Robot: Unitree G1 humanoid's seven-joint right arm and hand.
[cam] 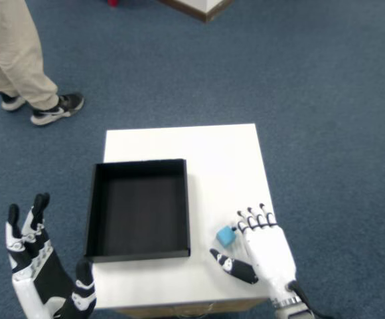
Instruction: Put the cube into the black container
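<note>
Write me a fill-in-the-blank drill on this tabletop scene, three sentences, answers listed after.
1. The cube is coloured ____.
2. The black container holds ____ objects at this moment.
3. The cube lies on the white table between the container and the robot's ____ hand, beside its curled fingers.

Missing words: blue; no; right

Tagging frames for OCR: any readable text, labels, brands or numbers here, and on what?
None readable.
Cube: plain blue, no marks.
Black container: no label.
White table: blank.
Right hand: black and white patches only, no print.
Person's shoe: a white mark on its side, too small to read as a brand.
</note>
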